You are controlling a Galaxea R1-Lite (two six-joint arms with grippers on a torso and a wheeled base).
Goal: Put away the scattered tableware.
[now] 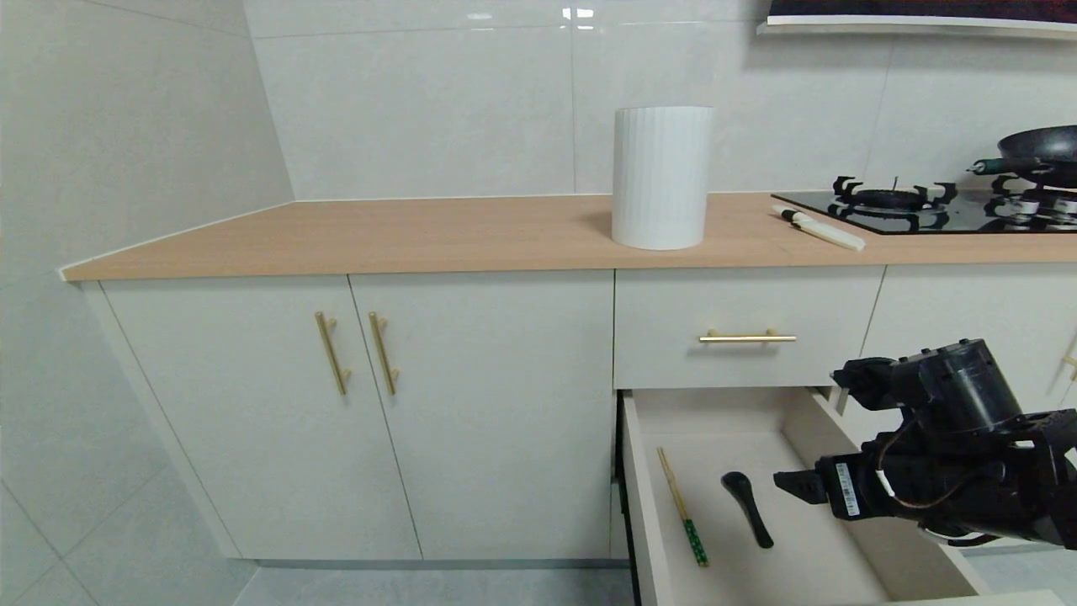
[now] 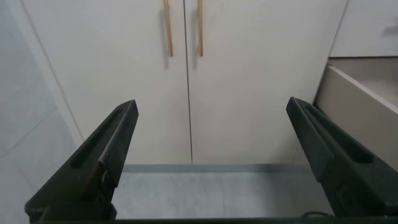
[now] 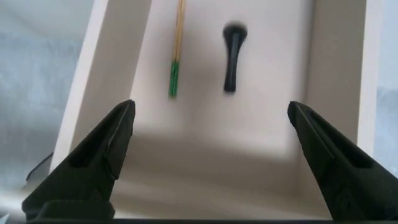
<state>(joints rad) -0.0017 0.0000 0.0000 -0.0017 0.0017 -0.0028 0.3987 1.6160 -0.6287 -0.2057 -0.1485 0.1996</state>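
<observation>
The right end effector hangs wide open, empty, over the drawer with chopsticks and spoon. The left end effector: also wide open and empty, but facing the cabinet doors.

Lower right of the frame, the open drawer holds the chopsticks on its left, with the spoon near them on the right. Up on the counter, the canister is at centre, the knife to its right, then the stove, and a pan on it at the right edge.

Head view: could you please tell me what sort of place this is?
Most likely a home kitchen: a gas hob with a wok on it, a wooden countertop over white cabinets, and an open drawer holding chopsticks.
</observation>
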